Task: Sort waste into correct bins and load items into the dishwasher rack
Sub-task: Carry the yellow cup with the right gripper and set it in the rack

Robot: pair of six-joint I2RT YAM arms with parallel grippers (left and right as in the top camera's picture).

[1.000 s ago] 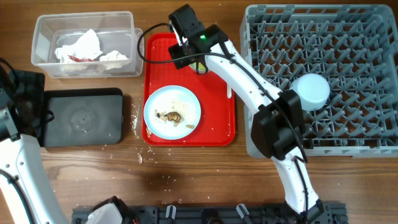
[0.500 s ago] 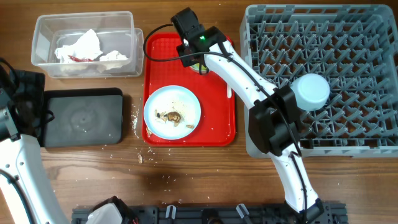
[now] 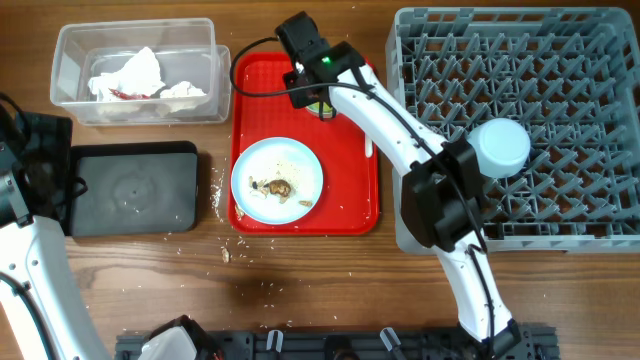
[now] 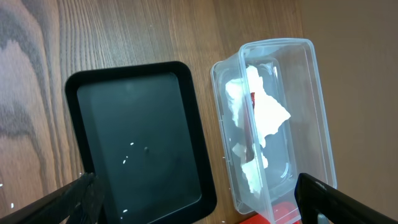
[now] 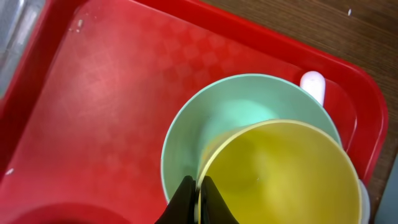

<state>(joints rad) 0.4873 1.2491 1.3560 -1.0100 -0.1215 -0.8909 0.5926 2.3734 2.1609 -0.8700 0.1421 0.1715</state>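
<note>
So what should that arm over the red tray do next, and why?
Probably lift straight up. The right gripper is shut on the rim of the yellow cup, which sits inside the green bowl on the tray. Raising it should free the cup from the bowl, ready to carry over to the rack.

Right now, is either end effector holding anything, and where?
The right end effector pinches the small yellow cup by its rim; the left end effector holds nothing.
</note>
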